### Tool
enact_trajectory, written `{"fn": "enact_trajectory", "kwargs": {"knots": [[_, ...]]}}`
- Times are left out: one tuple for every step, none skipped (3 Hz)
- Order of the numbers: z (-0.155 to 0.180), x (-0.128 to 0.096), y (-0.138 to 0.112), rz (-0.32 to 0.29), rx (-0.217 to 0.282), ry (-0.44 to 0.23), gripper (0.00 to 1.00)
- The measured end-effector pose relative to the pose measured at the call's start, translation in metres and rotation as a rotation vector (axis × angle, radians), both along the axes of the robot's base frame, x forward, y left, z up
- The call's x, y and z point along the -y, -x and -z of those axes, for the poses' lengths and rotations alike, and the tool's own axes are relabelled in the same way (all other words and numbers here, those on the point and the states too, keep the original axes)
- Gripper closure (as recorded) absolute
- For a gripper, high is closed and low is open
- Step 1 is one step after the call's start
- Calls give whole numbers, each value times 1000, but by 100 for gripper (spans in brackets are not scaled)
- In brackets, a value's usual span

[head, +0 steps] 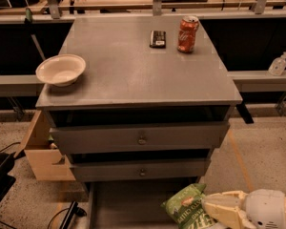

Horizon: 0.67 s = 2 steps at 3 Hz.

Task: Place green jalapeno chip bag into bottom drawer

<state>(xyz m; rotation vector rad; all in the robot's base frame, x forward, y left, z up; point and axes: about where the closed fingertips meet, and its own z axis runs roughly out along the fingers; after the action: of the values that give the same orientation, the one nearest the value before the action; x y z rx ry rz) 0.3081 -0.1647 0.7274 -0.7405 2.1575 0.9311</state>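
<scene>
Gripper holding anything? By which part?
Yes: the gripper, bottom right, grips the green jalapeno chip bag by its right edge, above the bottom drawer.

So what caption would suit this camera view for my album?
The robot's cream tool, low at right, holds a crinkled green chip bag over the pulled-out grey metal bottom drawer.

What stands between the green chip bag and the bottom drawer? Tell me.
Nothing visible does. The gripper, at the lower right, holds the green jalapeno chip bag right over the right part of the open bottom drawer.
</scene>
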Motion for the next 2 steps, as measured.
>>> {"fn": "enact_trajectory", "kwargs": {"knots": [[61, -43, -18, -56, -35, -7, 100], [149, -86, -49, -72, -126, -53, 100]]}}
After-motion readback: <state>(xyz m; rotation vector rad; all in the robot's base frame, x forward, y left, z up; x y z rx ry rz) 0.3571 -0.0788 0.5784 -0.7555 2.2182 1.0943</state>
